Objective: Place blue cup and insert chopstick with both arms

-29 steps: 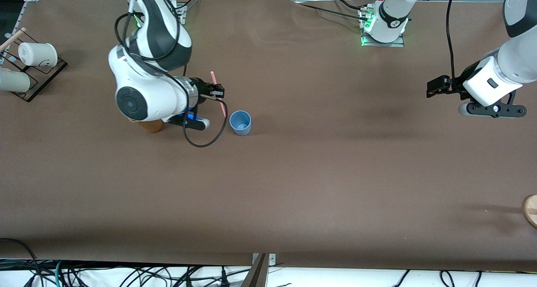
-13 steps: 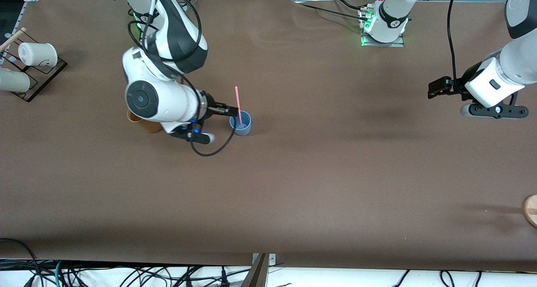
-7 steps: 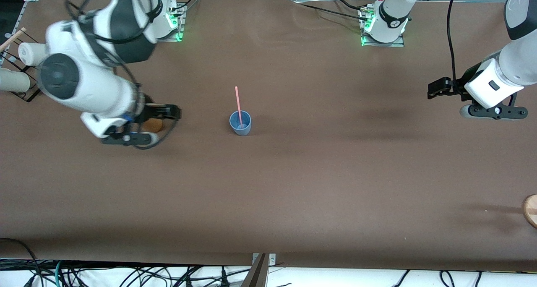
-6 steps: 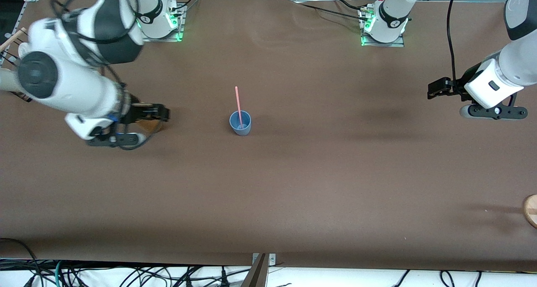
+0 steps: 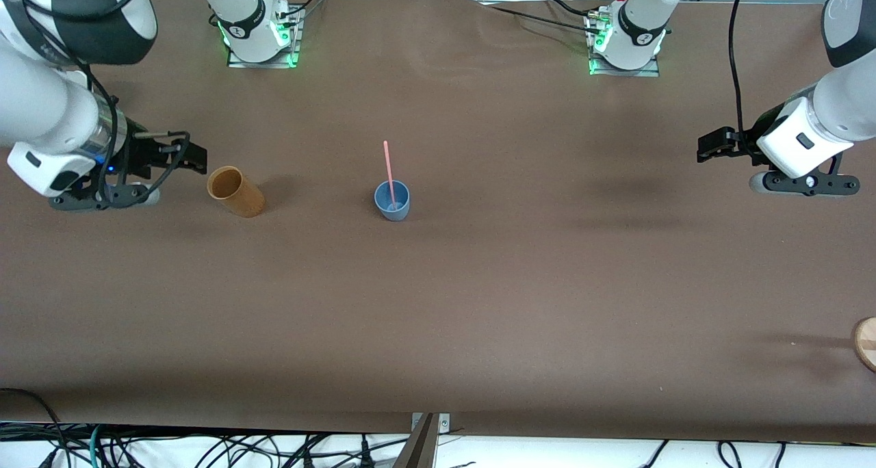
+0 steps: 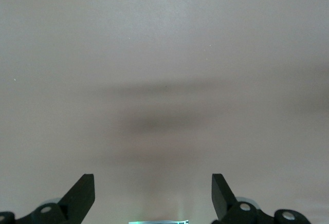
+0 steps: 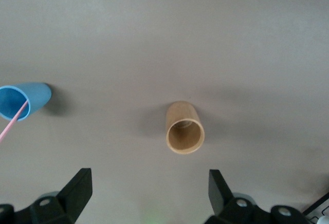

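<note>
The blue cup [image 5: 392,200] stands upright in the middle of the table with the pink chopstick [image 5: 388,167] leaning inside it. Both also show in the right wrist view, the cup [image 7: 23,99] and the chopstick [image 7: 13,123]. My right gripper [image 5: 195,157] is open and empty, in the air at the right arm's end of the table, beside the brown cup [image 5: 235,191]. In its own view the brown cup is ahead of the fingers. My left gripper [image 5: 706,144] is open and empty, held in the air at the left arm's end; its own view [image 6: 152,193] shows only bare table.
The tan-brown cup [image 7: 184,127] stands between the right gripper and the blue cup. A round wooden object [image 5: 866,343] lies at the table edge at the left arm's end, nearer the front camera. Cables hang along the table's near edge.
My right gripper let go of the chopstick in the blue cup and drew away toward the right arm's end, uncovering the brown cup. The left arm has not moved.
</note>
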`<action>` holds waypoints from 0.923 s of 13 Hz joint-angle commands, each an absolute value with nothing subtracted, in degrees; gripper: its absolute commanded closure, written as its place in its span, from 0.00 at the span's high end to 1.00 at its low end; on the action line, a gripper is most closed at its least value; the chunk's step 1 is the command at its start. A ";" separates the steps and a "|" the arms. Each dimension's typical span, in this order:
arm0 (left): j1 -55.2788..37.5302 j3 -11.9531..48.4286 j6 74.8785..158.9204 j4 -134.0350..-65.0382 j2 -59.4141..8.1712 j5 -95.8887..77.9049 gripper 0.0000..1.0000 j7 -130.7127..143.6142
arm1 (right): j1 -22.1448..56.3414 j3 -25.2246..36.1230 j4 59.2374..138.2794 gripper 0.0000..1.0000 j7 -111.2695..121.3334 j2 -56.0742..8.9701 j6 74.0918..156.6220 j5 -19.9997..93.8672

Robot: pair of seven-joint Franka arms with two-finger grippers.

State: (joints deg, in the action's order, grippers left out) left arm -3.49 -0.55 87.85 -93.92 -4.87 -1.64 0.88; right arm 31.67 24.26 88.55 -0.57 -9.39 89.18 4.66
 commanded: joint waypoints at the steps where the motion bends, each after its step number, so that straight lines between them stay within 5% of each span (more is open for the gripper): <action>1: -3.16 -0.53 87.36 -92.37 -5.62 -2.81 1.00 0.97 | 29.90 21.46 101.74 1.00 -0.18 1.46 95.60 1.68; 6: -3.25 -0.53 87.36 -92.20 -5.63 -2.72 1.00 0.97 | -2.84 -7.95 100.12 1.00 -2.90 1.86 93.02 0.70; 12: -3.25 -0.53 87.45 -92.20 -5.63 -2.72 1.00 0.97 | -0.09 -2.03 93.60 1.00 -3.43 -2.11 92.90 1.32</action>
State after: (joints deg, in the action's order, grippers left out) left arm -3.47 -0.56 87.85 -93.79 -4.94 -1.64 0.88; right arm -1.49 -4.32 96.29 -2.52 -0.19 93.61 1.22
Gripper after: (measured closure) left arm 0.000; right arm 0.000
